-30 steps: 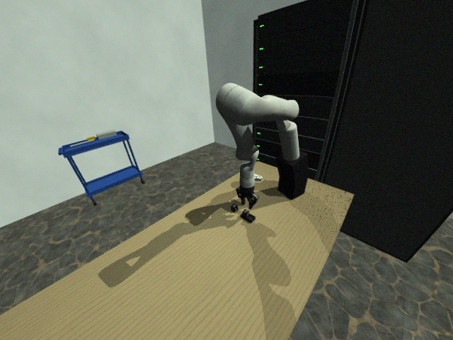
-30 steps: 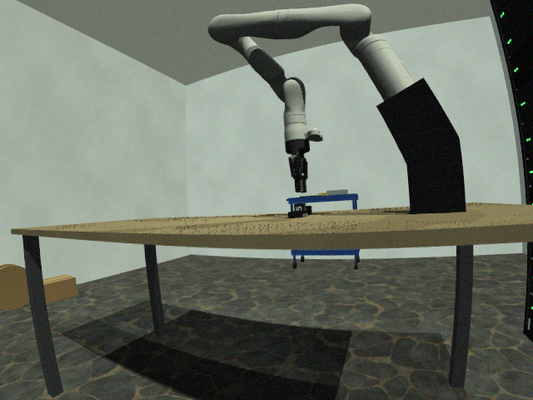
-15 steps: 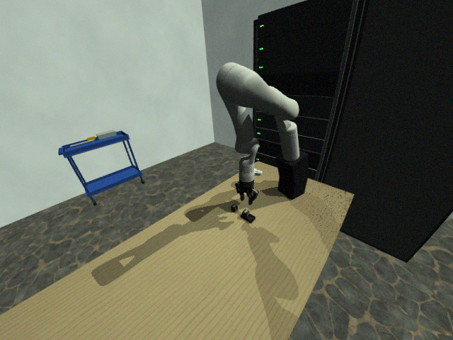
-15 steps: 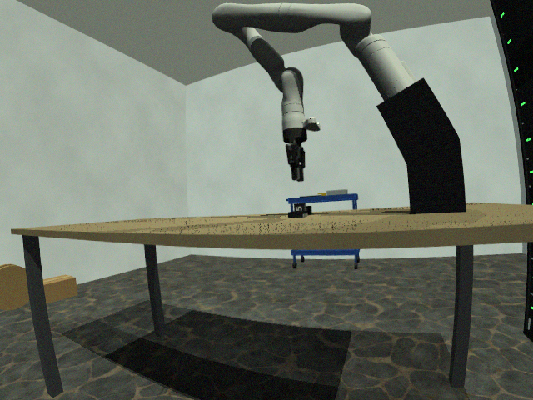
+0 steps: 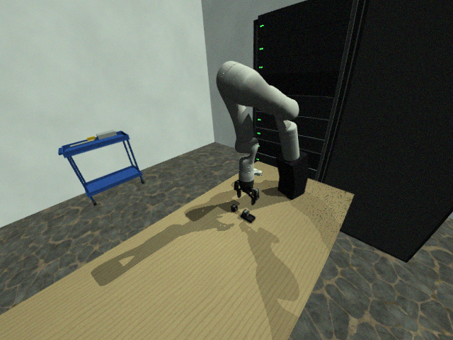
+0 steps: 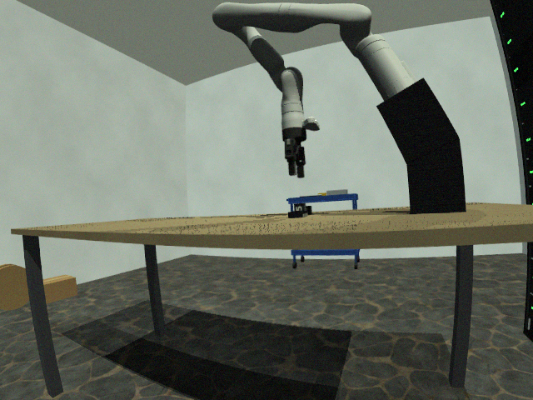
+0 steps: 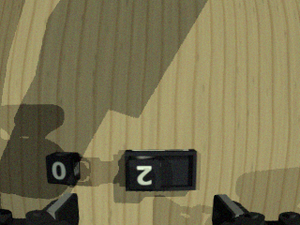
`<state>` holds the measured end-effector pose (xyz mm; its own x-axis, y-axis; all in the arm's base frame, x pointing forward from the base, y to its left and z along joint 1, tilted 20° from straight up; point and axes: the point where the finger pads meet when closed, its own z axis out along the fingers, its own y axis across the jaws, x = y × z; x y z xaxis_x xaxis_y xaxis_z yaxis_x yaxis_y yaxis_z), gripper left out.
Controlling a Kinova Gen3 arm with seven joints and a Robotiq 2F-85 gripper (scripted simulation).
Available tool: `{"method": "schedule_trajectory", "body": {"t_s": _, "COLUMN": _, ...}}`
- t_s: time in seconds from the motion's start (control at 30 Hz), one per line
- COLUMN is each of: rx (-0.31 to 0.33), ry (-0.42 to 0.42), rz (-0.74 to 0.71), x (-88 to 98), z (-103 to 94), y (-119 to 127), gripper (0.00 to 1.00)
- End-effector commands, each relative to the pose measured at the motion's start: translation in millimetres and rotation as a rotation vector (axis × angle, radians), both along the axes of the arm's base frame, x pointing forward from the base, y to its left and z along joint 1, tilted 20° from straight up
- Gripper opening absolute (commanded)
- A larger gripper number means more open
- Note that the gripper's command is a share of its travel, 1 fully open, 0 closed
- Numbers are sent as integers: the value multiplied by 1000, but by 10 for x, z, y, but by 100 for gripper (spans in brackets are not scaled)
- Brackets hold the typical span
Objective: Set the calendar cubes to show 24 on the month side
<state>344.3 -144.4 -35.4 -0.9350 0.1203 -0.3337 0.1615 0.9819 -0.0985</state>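
A black calendar tray (image 7: pixel 180 172) (image 5: pixel 250 218) lies flat on the wooden table (image 5: pixel 182 292) (image 6: pixel 171 230). One black cube (image 7: pixel 142 175) (image 5: pixel 245 212) stands in the tray's left half in the wrist view, with a white 2 on top. The tray's other half holds nothing. A second black cube (image 7: pixel 63 169) (image 5: pixel 233 207) with a 0 on top stands on the table outside the tray, a short gap to its left. My gripper (image 7: pixel 145 210) (image 5: pixel 246 194) (image 6: pixel 296 170) is open and empty. It hangs well above the tray and cubes (image 6: pixel 300 211).
The arm's black pedestal (image 5: pixel 292 179) (image 6: pixel 430 163) stands at the table's far end, close behind the tray. A tall black server rack (image 5: pixel 383 110) is beside the table. A blue cart (image 5: pixel 98 161) (image 6: pixel 322 198) stands on the floor away from the table.
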Motion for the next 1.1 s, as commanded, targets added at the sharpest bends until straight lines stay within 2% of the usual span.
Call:
{"method": "schedule_trajectory", "body": {"t_s": 0.0, "rx": 0, "ry": 9, "rz": -1, "x": -36, "z": 1, "y": 3, "gripper": 100}}
{"method": "schedule_trajectory", "body": {"t_s": 0.4, "rx": 16, "ry": -2, "rz": -54, "x": -13, "z": -6, "y": -38, "gripper": 100}}
{"method": "schedule_trajectory", "body": {"t_s": 0.67, "rx": 102, "ry": -39, "rz": -320, "x": -24, "z": -48, "y": -201, "gripper": 100}}
{"method": "schedule_trajectory", "body": {"t_s": 0.73, "rx": 102, "ry": -39, "rz": -320, "x": -24, "z": -48, "y": -201, "gripper": 100}}
{"method": "schedule_trajectory", "body": {"t_s": 1.07, "rx": 238, "ry": -102, "rz": -738, "x": -50, "z": -92, "y": -460, "gripper": 100}}
